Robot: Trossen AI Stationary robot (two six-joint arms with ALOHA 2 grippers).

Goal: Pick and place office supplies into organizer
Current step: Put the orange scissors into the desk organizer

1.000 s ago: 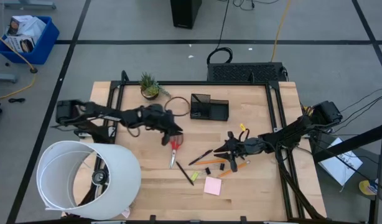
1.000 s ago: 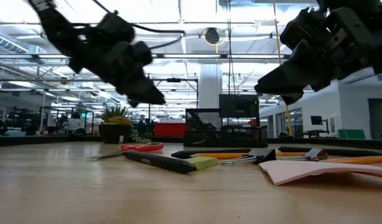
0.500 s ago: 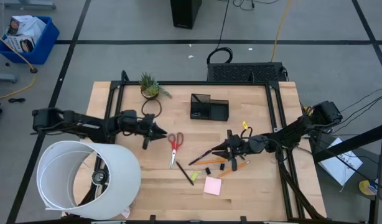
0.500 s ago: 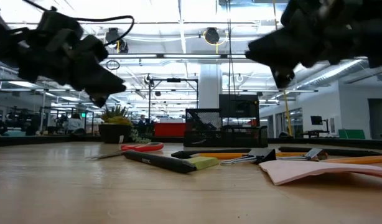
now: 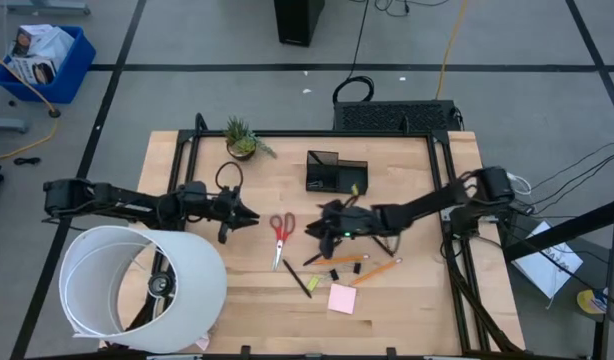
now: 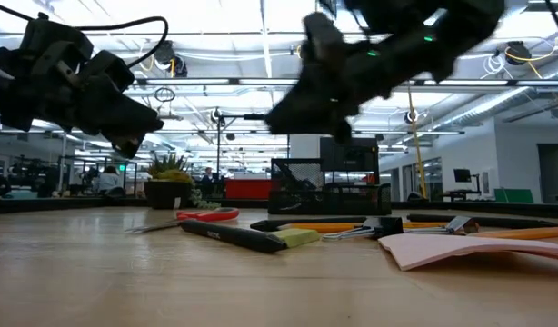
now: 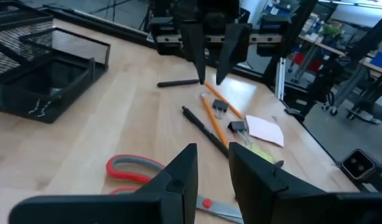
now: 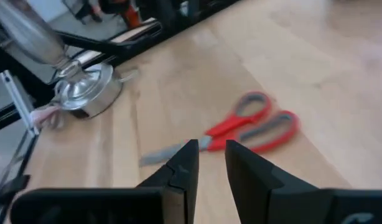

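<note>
The red-handled scissors (image 5: 280,230) lie flat on the table between my two grippers; they also show in the left wrist view (image 7: 135,171) and the right wrist view (image 8: 253,127). My left gripper (image 5: 249,216) hovers left of them, slightly open and empty. My right gripper (image 5: 309,230) hovers just right of them, slightly open and empty, and also shows in the left wrist view (image 7: 209,78). The dark organizer (image 5: 337,172) stands behind. Black pens (image 5: 323,252), orange pencils (image 5: 381,269) and the pink pad (image 5: 341,298) lie nearer the front edge.
A potted plant (image 5: 241,138) stands at the far left of the table. A large white cylinder (image 5: 137,290) overhangs the near left corner. Small black clips (image 5: 334,273) lie among the pencils. A black pen and a small yellow-green item lie near the front.
My left gripper has drawn back from over the scissors toward the table's left edge. My right gripper has swung from above the pencils toward the table's left, close up to the scissors. The scissors stay where they were.
</note>
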